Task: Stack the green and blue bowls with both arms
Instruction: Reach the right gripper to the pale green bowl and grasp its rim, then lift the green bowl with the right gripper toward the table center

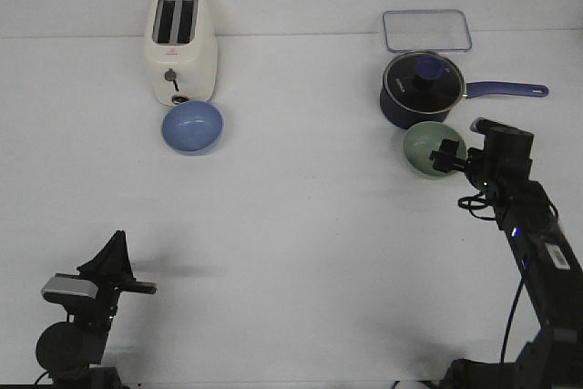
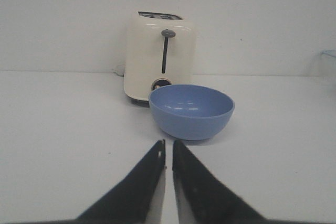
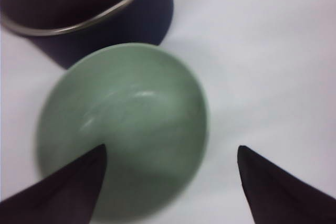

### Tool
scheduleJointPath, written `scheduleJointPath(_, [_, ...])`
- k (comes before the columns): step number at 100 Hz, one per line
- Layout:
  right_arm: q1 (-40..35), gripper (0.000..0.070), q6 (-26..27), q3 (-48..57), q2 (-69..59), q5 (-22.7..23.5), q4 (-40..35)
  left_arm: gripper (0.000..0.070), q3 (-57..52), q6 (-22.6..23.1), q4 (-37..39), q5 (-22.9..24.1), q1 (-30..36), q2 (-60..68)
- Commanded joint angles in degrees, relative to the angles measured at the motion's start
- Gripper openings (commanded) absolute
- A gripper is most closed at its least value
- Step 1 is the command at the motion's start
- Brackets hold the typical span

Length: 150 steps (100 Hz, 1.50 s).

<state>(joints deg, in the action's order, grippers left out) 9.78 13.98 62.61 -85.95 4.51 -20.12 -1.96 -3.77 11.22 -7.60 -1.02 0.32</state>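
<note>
The blue bowl point(image 1: 192, 127) sits upright in front of the toaster at the back left; it also shows in the left wrist view point(image 2: 191, 111). My left gripper point(image 1: 117, 252) is shut and empty near the table's front left, far from that bowl; in its own view point(image 2: 168, 148) the jaws almost touch. The green bowl point(image 1: 431, 149) sits in front of the navy saucepan at the right. My right gripper point(image 1: 446, 156) hovers over its right rim, open; in the right wrist view point(image 3: 170, 153) one finger is over the bowl point(image 3: 123, 124), the other outside it.
A cream toaster point(image 1: 181, 46) stands right behind the blue bowl. A dark navy saucepan point(image 1: 424, 88) with a glass lid and long handle stands close behind the green bowl. A clear lidded container point(image 1: 426, 30) lies at the back right.
</note>
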Motion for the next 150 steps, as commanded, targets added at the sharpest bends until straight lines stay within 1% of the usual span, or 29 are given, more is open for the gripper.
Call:
scheduleJointPath(1, [0.4,0.0519,-0.7,2.9,-4.5,0.1,-0.2,0.0015,1.1,-0.1,0.8,-0.1,0.0,-0.1])
scheduleJointPath(9, [0.8,0.0514,-0.7,5.6,-8.8,0.0,-1.0,0.0015,1.1,-0.1,0.8,-0.1,0.0,-0.1])
scheduleJointPath(12, [0.9,0.0499,-0.7,6.3,-10.1,0.0,-1.0,0.0015,1.1,-0.1,0.8,-0.1,0.0,-0.1])
scheduleJointPath(15, [1.0,0.0461,-0.7,7.1,-11.4,0.0,-1.1,0.0015,1.1,-0.1,0.8,-0.1,0.0,-0.1])
scheduleJointPath(20, [1.1,0.0358,-0.5,8.1,-13.1,0.0,-1.2,0.0015,1.1,-0.1,0.8,-0.1,0.0,-0.1])
scheduleJointPath(21, [1.1,0.0320,-0.5,8.3,-13.5,0.0,-1.2,0.0015,1.1,-0.1,0.8,-0.1,0.0,-0.1])
scheduleJointPath(23, [1.1,0.0278,-0.5,8.5,-13.8,0.0,-1.2,0.0015,1.1,-0.1,0.8,-0.1,0.0,-0.1])
scheduleJointPath(29, [1.2,0.0094,-0.3,9.3,-14.8,0.1,-1.5,0.0015,1.1,-0.1,0.8,-0.1,0.0,-0.1])
scheduleJointPath(33, [1.2,0.0000,-0.3,9.5,-14.8,0.0,-1.7,0.0015,1.1,-0.1,0.8,-0.1,0.0,-0.1])
scheduleJointPath(47, [1.2,0.0000,-0.4,10.3,-13.7,0.3,-2.8,0.0015,1.1,-0.1,0.8,-0.1,0.0,-0.1])
scheduleJointPath(60, [1.2,0.0000,-0.5,10.5,-9.7,3.4,-5.0,0.0015,1.1,-0.1,0.9,-0.1,0.0,-0.1])
scheduleJointPath(78, [0.8,0.0000,-0.5,10.4,-0.7,7.7,-9.7,0.0015,1.1,-0.1,0.8,-0.1,0.0,-0.1])
scheduleJointPath(90, [-1.8,0.0000,-0.5,9.7,5.3,7.9,-11.0,0.0015,1.1,-0.1,0.8,-0.1,0.0,-0.1])
scheduleJointPath(101, [-6.3,0.0000,-0.2,7.0,11.0,9.4,-12.1,0.0015,1.1,-0.1,0.8,-0.1,0.0,-0.1])
scheduleJointPath(110, [-11.7,0.0000,0.2,3.8,15.3,9.4,-12.9,0.0015,1.1,-0.1,0.8,-0.1,0.0,-0.1])
scheduleJointPath(118, [-17.5,0.0000,1.7,0.6,18.1,9.0,-12.9,0.0015,1.1,-0.1,0.8,-0.1,0.0,-0.1])
scheduleJointPath(126, [-23.3,0.0000,3.3,-2.9,19.9,7.5,-12.5,0.0015,1.1,-0.1,0.8,-0.1,0.0,-0.1])
scheduleJointPath(139, [-32.1,0.0000,6.5,-9.0,20.2,4.5,-8.9,0.0015,1.1,-0.1,0.8,-0.1,0.0,-0.1])
scheduleJointPath(150, [-37.1,0.0000,9.4,-13.6,18.9,3.3,-4.5,0.0015,1.1,-0.1,0.8,-0.1,0.0,-0.1])
